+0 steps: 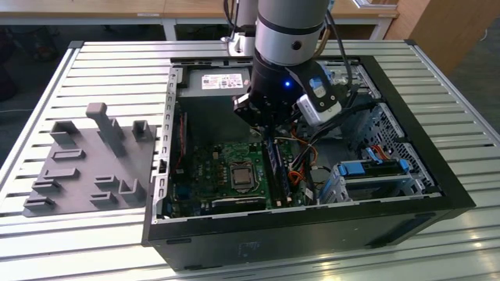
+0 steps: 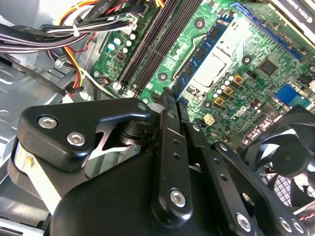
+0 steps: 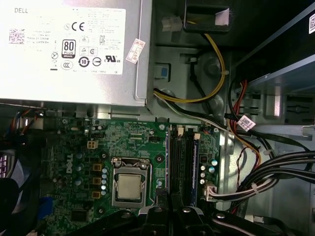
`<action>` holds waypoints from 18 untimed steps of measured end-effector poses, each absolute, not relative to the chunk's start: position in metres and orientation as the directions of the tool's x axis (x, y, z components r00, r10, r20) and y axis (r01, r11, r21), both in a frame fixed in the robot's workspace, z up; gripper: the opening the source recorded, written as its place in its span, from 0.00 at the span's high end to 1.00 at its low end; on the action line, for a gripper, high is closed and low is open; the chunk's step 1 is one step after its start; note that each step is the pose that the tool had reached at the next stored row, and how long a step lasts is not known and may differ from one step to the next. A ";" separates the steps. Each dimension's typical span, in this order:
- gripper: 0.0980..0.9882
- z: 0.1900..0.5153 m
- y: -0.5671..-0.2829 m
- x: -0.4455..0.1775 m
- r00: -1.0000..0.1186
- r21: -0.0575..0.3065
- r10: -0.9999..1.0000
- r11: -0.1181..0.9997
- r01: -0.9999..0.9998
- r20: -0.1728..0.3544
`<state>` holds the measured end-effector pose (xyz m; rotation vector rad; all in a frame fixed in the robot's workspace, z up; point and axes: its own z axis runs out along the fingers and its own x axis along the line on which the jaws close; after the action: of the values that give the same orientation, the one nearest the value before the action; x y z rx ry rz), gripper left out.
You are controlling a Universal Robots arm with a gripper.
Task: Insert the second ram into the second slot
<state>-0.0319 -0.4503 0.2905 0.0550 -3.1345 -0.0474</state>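
1. Claw position. In the exterior view I see the arm (image 1: 289, 29) standing upright over the open case (image 1: 312, 213), which lies on the slatted surface (image 1: 93, 64). The claw (image 1: 270, 134) is down inside the case, over the board (image 1: 199, 170) and just beside the CPU socket (image 1: 238, 175).

2. Claw state. In the second wrist view the fingers (image 2: 167, 128) are closed on the ram (image 2: 204, 51). The blue stick runs out past the fingertips, with its dark chips facing the socket.

3. Ram location. The ram stands on edge, in line with the slots (image 2: 150, 44) and on their socket side. I cannot tell whether it is seated, or which slot it is in.

4. Surroundings. In the first wrist view the slots lie between the socket and a bundle of cables (image 3: 275, 167), and the power supply (image 3: 69, 49) sits beyond the board. In the second wrist view a fan (image 2: 288, 157) is near the claw. A grey fixture (image 1: 86, 170) lies on the surface at the exterior view's left, apart from the case.
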 end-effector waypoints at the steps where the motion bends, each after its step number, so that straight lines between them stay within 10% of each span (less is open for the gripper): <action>1: 0.96 0.290 -0.450 -0.032 -0.999 0.030 -0.035 0.999 -0.035 0.006; 18: 0.96 0.286 -0.450 -0.032 -0.999 0.030 -0.035 0.999 -0.035 0.006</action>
<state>-0.0319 -0.4503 0.2859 0.0550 -3.1345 -0.0476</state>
